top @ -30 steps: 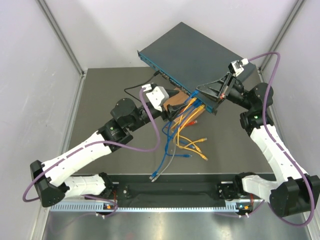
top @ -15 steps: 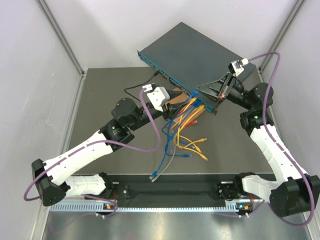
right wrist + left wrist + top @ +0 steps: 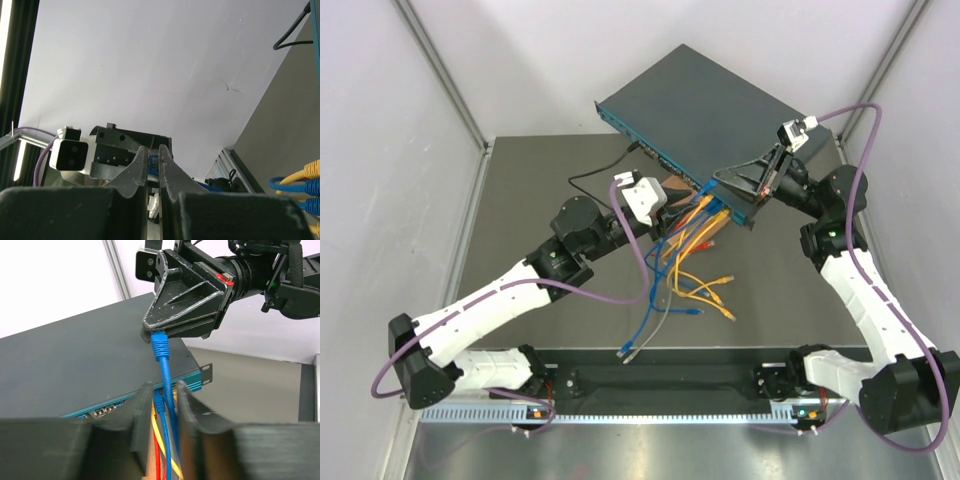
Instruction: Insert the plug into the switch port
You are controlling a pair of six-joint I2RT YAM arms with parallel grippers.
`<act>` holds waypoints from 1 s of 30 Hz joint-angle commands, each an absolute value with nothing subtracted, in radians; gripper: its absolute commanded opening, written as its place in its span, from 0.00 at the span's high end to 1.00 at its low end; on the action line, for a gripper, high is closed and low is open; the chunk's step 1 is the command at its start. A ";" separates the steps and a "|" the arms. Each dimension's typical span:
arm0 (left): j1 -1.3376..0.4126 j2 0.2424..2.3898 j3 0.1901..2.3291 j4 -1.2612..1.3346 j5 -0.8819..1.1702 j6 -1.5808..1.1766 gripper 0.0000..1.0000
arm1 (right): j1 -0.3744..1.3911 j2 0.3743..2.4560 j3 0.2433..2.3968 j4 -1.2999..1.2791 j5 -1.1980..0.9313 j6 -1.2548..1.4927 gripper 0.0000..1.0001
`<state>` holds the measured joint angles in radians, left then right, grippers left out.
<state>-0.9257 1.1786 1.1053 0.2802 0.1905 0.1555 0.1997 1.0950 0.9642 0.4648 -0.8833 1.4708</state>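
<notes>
The switch (image 3: 710, 105) is a flat dark teal-grey box at the back, its front face tilted toward me; it also shows in the left wrist view (image 3: 75, 360). My right gripper (image 3: 716, 183) hovers above the right end of that face, shut on a blue plug (image 3: 160, 346), seen between its fingers in the right wrist view (image 3: 153, 161). The plug's blue cable (image 3: 167, 405) hangs down between the fingers of my left gripper (image 3: 164, 387), which stand a little apart around it. In the top view my left gripper (image 3: 672, 212) sits just below the port row.
A brown wooden board (image 3: 672, 190) props the switch's front. Several blue, yellow and orange cables (image 3: 705, 210) are plugged into ports at the right end and trail over the table (image 3: 705, 285). A black cord (image 3: 595, 172) runs from the switch's left.
My left arm has moved forward and right, bringing its gripper closer to the switch's front and the cables. The right gripper and plug have stayed put.
</notes>
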 commanded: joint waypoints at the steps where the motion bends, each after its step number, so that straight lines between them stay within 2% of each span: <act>1: -0.931 1.183 1.109 0.351 0.195 0.163 0.74 | 0.193 1.083 1.011 0.517 -0.879 1.486 1.00; 4: -0.931 1.186 1.112 0.353 0.201 0.158 0.87 | 0.195 1.081 1.003 0.514 -0.879 1.486 1.00; 5: -0.931 1.190 1.115 0.351 0.206 0.158 0.99 | 0.195 1.080 1.000 0.512 -0.879 1.486 1.00; 8: -0.931 1.206 1.161 0.276 0.213 0.127 1.00 | 0.195 1.075 0.989 0.497 -0.879 1.464 1.00; 11: -0.931 1.223 1.259 0.079 0.209 0.066 1.00 | 0.173 1.065 0.974 0.476 -0.894 1.413 0.68; 12: -0.931 1.224 1.285 0.024 0.193 0.048 1.00 | 0.163 1.062 0.970 0.472 -0.900 1.401 0.49; 13: -0.931 1.224 1.333 -0.039 0.192 0.026 1.00 | 0.150 1.058 0.969 0.465 -0.905 1.382 0.40; 14: -0.931 1.224 1.351 -0.161 0.196 0.002 1.00 | 0.121 1.048 0.976 0.407 -0.913 1.324 0.34; 15: -0.931 1.223 1.383 -0.211 0.205 -0.024 1.00 | 0.104 1.042 0.997 0.366 -0.913 1.290 0.25; 17: -0.931 1.224 1.411 -0.360 0.212 -0.058 1.00 | 0.049 1.028 1.028 0.254 -0.914 1.182 0.17; 18: -0.931 1.227 1.442 -0.408 0.212 -0.066 1.00 | 0.031 1.023 1.048 0.214 -0.919 1.142 0.10; 21: -0.931 1.246 1.480 -0.529 0.198 -0.100 1.00 | -0.054 1.003 1.165 0.027 -0.913 0.958 0.00; 25: -0.936 1.308 1.520 -0.623 0.184 -0.175 1.00 | -0.150 0.954 1.252 -0.317 -0.783 0.656 0.00; 30: -0.971 1.345 1.505 -0.595 0.082 -0.215 1.00 | -0.236 0.885 1.181 -0.388 -0.744 0.606 0.00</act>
